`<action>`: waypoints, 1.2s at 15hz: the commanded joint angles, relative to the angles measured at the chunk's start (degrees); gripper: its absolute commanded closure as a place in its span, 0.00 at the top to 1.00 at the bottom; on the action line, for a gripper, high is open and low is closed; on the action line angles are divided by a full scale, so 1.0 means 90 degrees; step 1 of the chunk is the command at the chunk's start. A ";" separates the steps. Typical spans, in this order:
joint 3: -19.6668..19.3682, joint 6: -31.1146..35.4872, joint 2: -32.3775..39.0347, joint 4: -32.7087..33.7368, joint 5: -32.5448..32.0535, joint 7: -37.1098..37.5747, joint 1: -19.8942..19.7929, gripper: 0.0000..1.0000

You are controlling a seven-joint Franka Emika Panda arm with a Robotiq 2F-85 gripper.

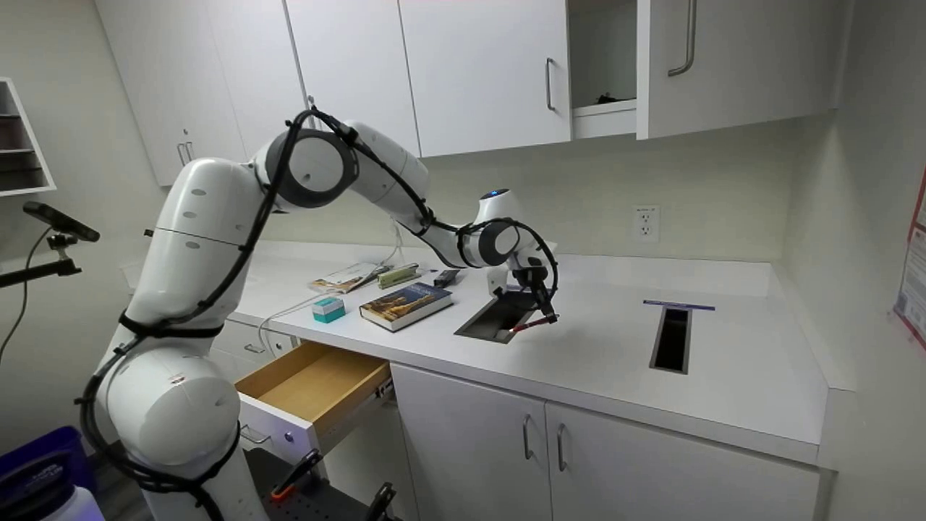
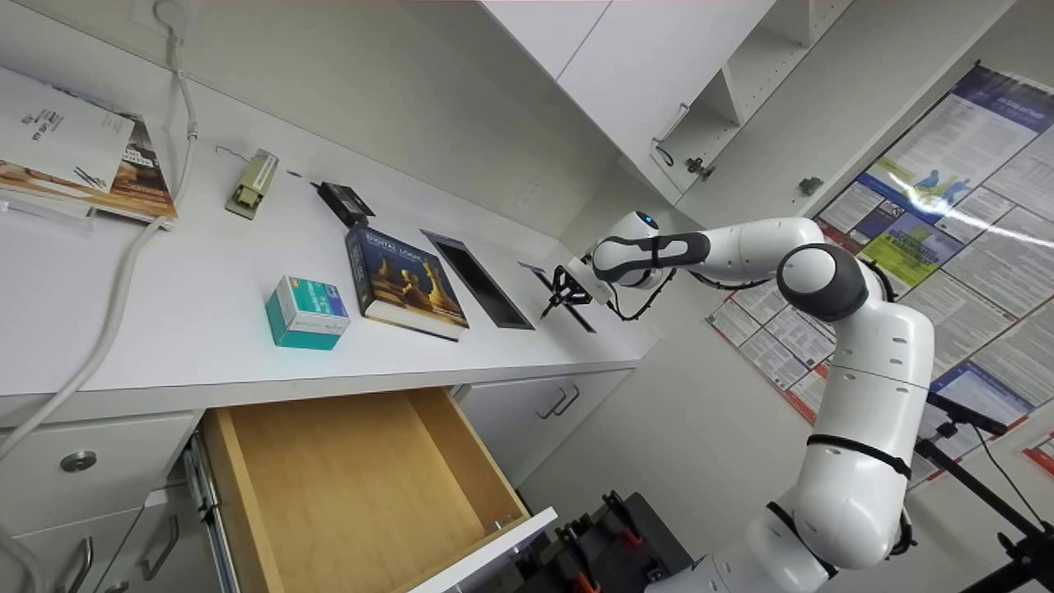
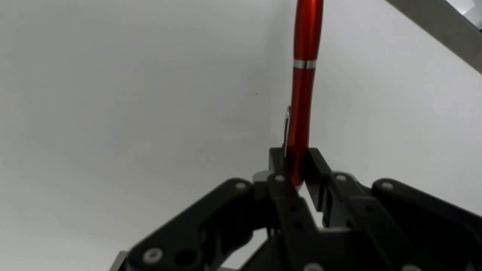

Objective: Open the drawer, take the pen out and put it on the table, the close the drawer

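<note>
The white-fronted drawer (image 1: pixel 273 427) is pulled open in both exterior views, and its tan wooden inside (image 2: pixel 362 478) shows bare. My gripper (image 1: pixel 552 317) is over the white table (image 1: pixel 593 376), between its two dark cut-outs. In the wrist view, my gripper's fingertips (image 3: pixel 295 162) are shut on one end of the red pen (image 3: pixel 303 94), which has a silver band and clip. The red pen (image 1: pixel 533 324) points out from the fingers, roughly level, in an exterior view. I cannot tell whether it touches the table. The gripper also shows in an exterior view (image 2: pixel 550 310), where the pen is hard to make out.
A thick book (image 1: pixel 406 305), a teal-and-white box (image 1: pixel 328 310), a green stapler (image 2: pixel 252 184), a black device (image 2: pixel 344 203) and papers with a white cable (image 2: pixel 115 321) lie on the table. A dark cut-out (image 1: pixel 671 339) is beyond the gripper. An upper cabinet door (image 1: pixel 738 65) stands open overhead.
</note>
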 commanded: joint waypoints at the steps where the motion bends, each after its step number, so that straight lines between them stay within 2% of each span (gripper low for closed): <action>1: -0.0225 -0.0472 0.0468 0.0691 0.0420 0.0198 0.0064 0.04; 3: -0.0279 -0.0637 0.0610 0.0900 0.0541 0.0153 0.0039 0.04; 5: -0.0340 -0.0783 0.0671 0.1039 0.0549 0.0129 0.0051 0.44; 9: -0.0293 -0.1217 0.0530 0.1126 0.0545 -0.0013 0.0004 0.74; 12: 0.0000 -0.1219 0.0043 0.0762 0.0703 -0.0603 -0.0092 0.96; 13: 0.0046 -0.1239 -0.0141 0.0609 0.0720 -0.0795 -0.0060 1.00; 18: 0.0286 -0.1817 -0.1258 -0.0371 0.0509 -0.2017 0.0225 1.00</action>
